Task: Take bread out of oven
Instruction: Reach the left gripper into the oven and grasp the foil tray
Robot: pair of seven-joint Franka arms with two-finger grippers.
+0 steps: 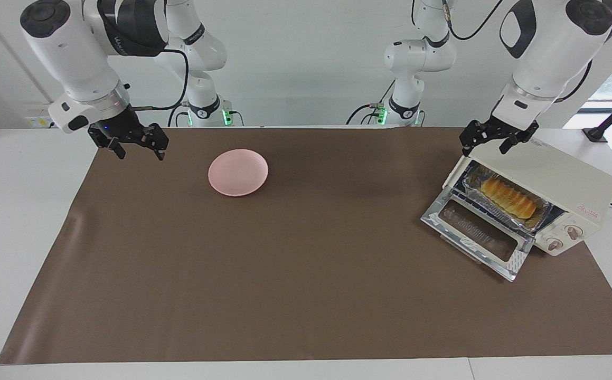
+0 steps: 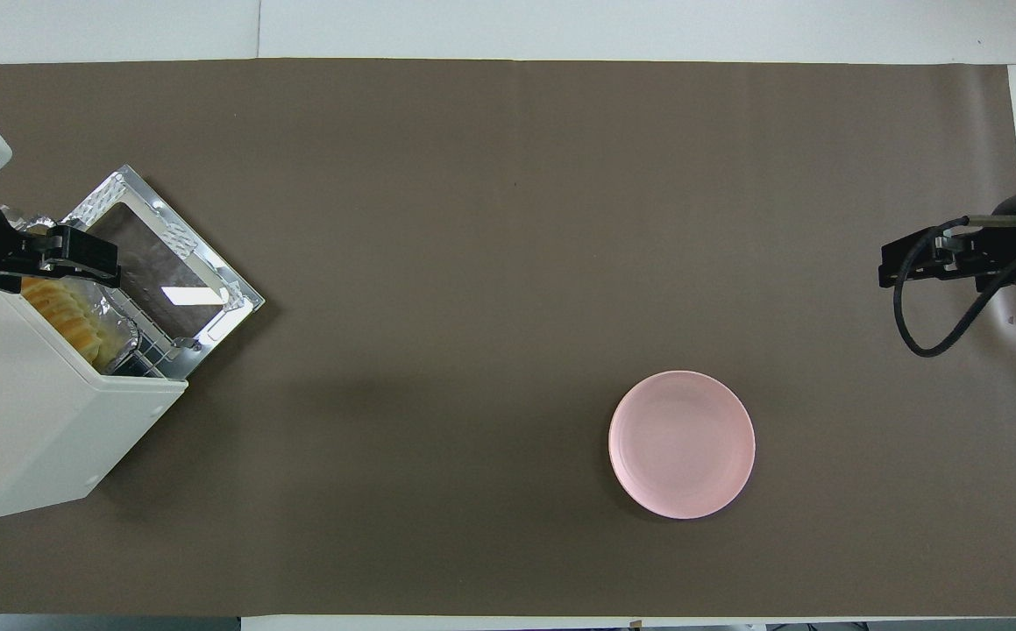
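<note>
The cream-white oven [image 1: 554,174] stands at the left arm's end of the table, its shiny glass door [image 1: 477,232] folded down open. The golden ridged bread [image 1: 509,198] lies inside in a crinkled foil tray [image 1: 544,215] on the rack. The bread also shows in the overhead view [image 2: 69,317] inside the oven [image 2: 34,421]. My left gripper [image 1: 485,148] hangs open just above the oven's top front edge, over the opening, touching nothing; it shows in the overhead view [image 2: 78,263] too. My right gripper [image 1: 141,152] is open and empty, up in the air over the right arm's end of the brown mat.
A pink round plate [image 1: 238,172] lies empty on the brown mat [image 1: 306,274], toward the right arm's end and near the robots; it also shows in the overhead view [image 2: 681,444]. The oven's open door [image 2: 166,263] juts out over the mat.
</note>
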